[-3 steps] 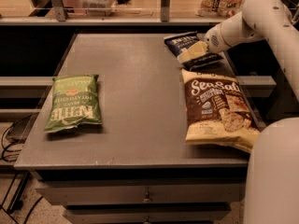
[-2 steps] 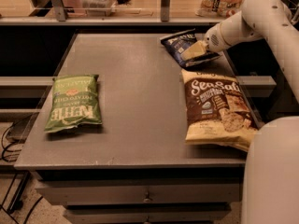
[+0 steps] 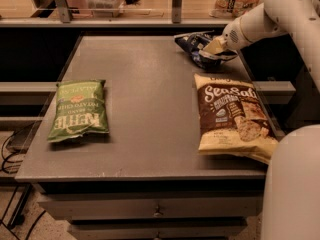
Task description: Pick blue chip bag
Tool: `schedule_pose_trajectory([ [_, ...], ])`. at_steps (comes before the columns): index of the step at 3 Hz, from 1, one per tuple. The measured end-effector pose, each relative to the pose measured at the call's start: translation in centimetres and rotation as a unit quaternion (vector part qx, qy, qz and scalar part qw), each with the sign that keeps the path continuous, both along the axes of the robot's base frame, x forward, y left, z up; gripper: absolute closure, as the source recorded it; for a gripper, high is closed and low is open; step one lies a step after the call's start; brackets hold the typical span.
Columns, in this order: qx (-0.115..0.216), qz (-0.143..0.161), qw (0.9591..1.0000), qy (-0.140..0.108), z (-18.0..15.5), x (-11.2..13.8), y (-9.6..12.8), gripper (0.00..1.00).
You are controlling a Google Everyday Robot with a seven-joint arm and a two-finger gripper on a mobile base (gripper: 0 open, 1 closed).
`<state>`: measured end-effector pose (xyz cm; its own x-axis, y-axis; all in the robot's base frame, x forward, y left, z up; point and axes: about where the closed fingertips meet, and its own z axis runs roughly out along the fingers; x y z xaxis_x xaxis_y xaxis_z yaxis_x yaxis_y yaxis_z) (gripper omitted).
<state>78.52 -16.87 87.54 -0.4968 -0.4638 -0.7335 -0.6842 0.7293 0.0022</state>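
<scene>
Item: blue chip bag point(image 3: 191, 42) — logged at the far right end of the counter point(image 3: 150, 109), crumpled and tilted, seemingly partly off the surface.

Hand point(image 3: 216, 46) — closing on the bag's right side, pinching the foil.

Also listed: green bag point(image 3: 77, 110) at left and Sea Salt bag point(image 3: 232, 116) at right front, both flat and well apart from the hand.

We judged the grasp nearly made and the lift not yet under way. The next move called for a straight rise with a firm grip, since crinkly foil could slip.
</scene>
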Motion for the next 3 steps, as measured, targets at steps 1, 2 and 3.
schedule_pose_trajectory([
  [1, -0.013, 0.011, 0.9988, -0.046, 4.9, -0.8, -0.1, 1.00],
  [2, -0.026, 0.026, 0.9912, -0.127, 12.6, -2.6, -0.4, 1.00],
  [3, -0.029, 0.030, 0.9903, -0.133, 13.1, -2.8, -0.3, 1.00],
])
